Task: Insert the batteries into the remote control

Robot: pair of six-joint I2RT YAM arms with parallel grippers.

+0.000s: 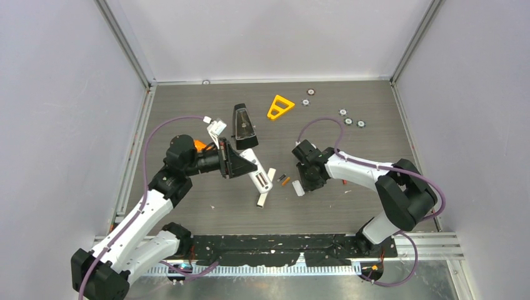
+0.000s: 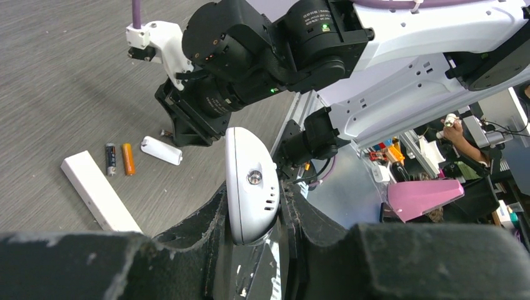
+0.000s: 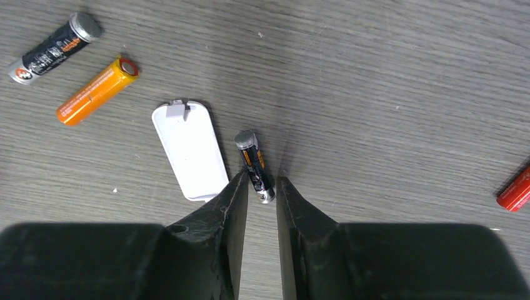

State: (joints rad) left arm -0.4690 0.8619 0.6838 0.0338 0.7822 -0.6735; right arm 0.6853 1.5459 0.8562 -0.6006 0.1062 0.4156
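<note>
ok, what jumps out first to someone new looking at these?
The left gripper clamps a white remote, left of centre. The right gripper straddles a dark battery lying beside a white battery cover, with an orange battery and a second dark battery loose nearby.

1 battery (image 3: 255, 165) just right of cover (image 3: 189, 150), 2 batteries (image 3: 97, 90) farther left

We are logging: right gripper (image 3: 261, 186), its jaws straddling the near end of a black battery (image 3: 252, 159); white cover (image 3: 189, 150) lying just left of it; orange battery (image 3: 97, 91) and dark grey battery (image 3: 55, 47) lying far left; red battery (image 3: 515, 190) showing at the right edge.
</note>
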